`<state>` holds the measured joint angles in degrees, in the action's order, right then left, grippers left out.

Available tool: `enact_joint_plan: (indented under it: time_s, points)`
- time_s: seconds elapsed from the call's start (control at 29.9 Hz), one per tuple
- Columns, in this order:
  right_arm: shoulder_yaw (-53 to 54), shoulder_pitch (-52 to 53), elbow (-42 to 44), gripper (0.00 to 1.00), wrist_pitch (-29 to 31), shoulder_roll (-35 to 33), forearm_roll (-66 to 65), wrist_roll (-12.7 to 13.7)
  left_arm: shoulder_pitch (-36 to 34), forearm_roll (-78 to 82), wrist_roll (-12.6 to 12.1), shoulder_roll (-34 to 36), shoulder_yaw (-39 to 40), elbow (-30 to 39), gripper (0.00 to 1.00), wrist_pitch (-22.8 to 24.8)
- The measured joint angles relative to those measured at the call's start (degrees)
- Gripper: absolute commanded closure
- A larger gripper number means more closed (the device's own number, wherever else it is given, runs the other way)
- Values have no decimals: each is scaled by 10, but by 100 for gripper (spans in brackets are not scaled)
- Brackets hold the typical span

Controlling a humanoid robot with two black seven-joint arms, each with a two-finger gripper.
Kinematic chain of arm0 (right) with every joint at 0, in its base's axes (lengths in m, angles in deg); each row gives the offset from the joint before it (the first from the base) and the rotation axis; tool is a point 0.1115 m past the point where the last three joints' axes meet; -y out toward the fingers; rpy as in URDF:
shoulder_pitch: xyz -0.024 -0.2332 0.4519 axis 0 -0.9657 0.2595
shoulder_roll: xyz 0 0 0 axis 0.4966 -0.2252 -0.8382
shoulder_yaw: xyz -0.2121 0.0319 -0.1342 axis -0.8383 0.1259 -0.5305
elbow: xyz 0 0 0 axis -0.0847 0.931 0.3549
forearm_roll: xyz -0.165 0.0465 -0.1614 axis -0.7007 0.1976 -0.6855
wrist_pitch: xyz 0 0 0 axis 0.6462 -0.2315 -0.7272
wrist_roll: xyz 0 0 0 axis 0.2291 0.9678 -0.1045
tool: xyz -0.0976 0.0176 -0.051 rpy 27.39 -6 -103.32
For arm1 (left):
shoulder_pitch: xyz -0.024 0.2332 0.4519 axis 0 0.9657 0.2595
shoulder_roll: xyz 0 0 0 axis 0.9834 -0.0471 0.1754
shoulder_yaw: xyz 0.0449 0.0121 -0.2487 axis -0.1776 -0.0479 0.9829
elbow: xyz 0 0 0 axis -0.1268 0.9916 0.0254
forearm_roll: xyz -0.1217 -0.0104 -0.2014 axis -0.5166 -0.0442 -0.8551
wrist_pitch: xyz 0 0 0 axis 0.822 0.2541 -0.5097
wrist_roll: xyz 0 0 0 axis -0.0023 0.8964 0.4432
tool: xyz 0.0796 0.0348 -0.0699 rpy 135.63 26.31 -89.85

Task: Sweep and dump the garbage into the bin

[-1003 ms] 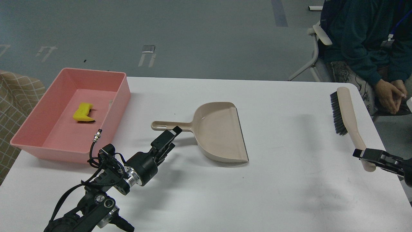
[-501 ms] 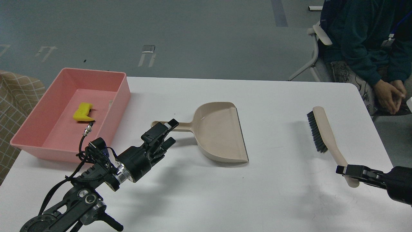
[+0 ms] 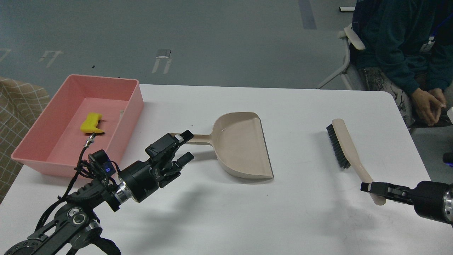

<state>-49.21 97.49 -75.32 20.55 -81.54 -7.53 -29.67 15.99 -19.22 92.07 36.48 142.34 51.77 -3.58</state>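
The pink bin point(image 3: 131, 103) stands at the table's left rear. In it lies the garbage: a yellow sponge scrap point(image 3: 90, 124) and a thin pale strip point(image 3: 121, 114) by the right wall. The beige dustpan point(image 3: 240, 143) lies mid-table with its handle pointing left. My left gripper point(image 3: 186, 146) is open, with its upper finger over the handle's end and its lower finger in front of it. My right gripper point(image 3: 370, 187) is shut on the handle end of the beige black-bristled brush point(image 3: 348, 152), held low over the table's right side.
A seated person point(image 3: 407, 46) in dark clothes and a chair are beyond the table's right rear corner. A checked beige cushion point(image 3: 17, 106) is left of the bin. The white table point(image 3: 283, 212) ends close to my right gripper.
My right gripper has carried the brush leftward, in from the table's right edge. My left arm has risen higher over the dustpan handle and its fingers have stayed open.
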Motion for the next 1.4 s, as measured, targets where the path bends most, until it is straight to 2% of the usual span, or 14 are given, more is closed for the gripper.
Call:
enact_joint_plan:
  time_s: [0.07, 0.13, 0.17, 0.27, 0.4, 0.47, 0.57, 0.7, 0.87, 0.94, 1.04, 1.1, 1.24, 1.4]
  points:
    - [0, 0, 0, 85, 0, 0, 0, 0, 0, -8, -1, 0, 7, 2, 4, 13]
    - [0, 0, 0, 76, 0, 1, 0, 0, 1, -15, -1, 0, 13, 2, 4, 20]
    - [0, 0, 0, 64, 0, 1, 0, 1, 1, -16, -1, 0, 14, 2, 4, 22]
    - [1, 0, 0, 42, -1, 1, 1, 2, 1, -18, -2, 0, 17, 2, 4, 28]
    - [1, 0, -2, 29, -1, 0, 2, 4, 0, -19, -3, 0, 23, 3, 4, 39]
    - [2, 0, -3, 17, -1, -2, 2, 4, 0, -19, -3, 0, 24, 3, 4, 42]
    - [3, 0, -5, 7, -1, -7, 4, 4, 0, -19, -3, 0, 26, 3, 4, 44]
    - [12, 0, -12, 2, -1, -30, 6, 1, 0, -19, -4, 1, 31, 6, 4, 49]
    - [36, -1, -18, 2, 0, -79, 7, -15, 0, -28, -9, 1, 59, 17, 4, 67]
    - [47, -1, -18, 2, 0, -96, 8, -35, 0, -44, -15, 1, 75, 22, 4, 69]
    - [74, 0, -10, 2, 2, -114, 17, -69, -4, -83, -40, 2, 105, 30, 4, 69]
    - [93, 1, -3, 2, 5, -118, 44, -78, -12, -106, -52, 3, 119, 31, 4, 69]
    - [154, 1, 29, 2, 7, -115, 148, -82, -57, -141, -60, 4, 139, 31, 4, 69]
    - [246, 3, 108, 2, 15, -77, 262, -80, -167, -157, -68, 4, 143, -7, 4, 68]
